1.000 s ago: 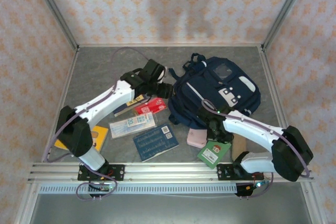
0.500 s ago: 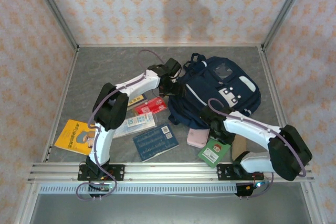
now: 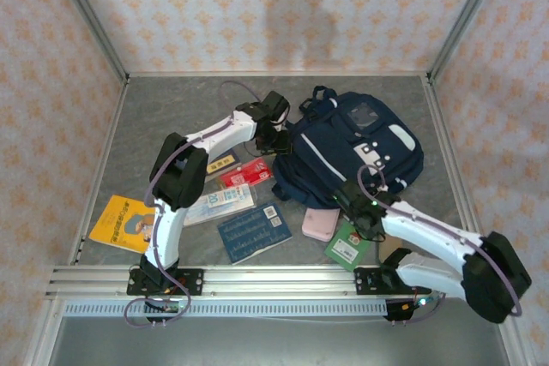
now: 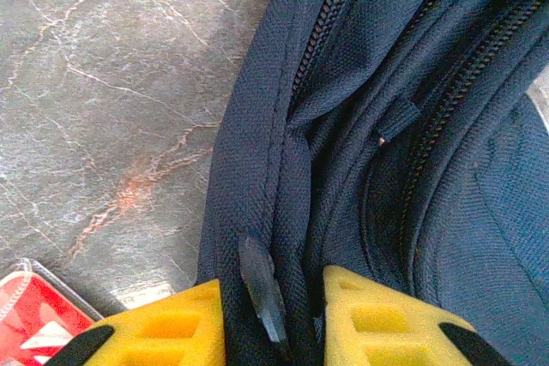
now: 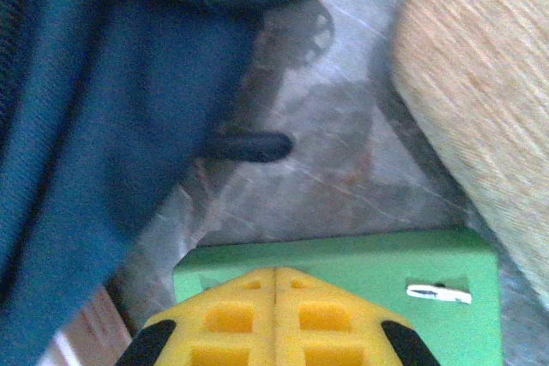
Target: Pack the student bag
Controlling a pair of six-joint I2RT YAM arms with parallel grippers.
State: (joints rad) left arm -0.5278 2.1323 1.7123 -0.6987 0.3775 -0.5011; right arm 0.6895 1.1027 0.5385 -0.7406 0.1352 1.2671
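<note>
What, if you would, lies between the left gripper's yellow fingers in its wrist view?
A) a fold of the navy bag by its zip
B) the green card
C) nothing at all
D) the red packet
A: in the left wrist view a fold of the student bag, with a dark zip pull on it, fills the gap between the yellow fingers of the left gripper.

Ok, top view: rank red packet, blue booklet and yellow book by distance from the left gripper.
From the left gripper on the student bag:
1. red packet, close, near side
2. blue booklet, centre front
3. yellow book, front left corner
</note>
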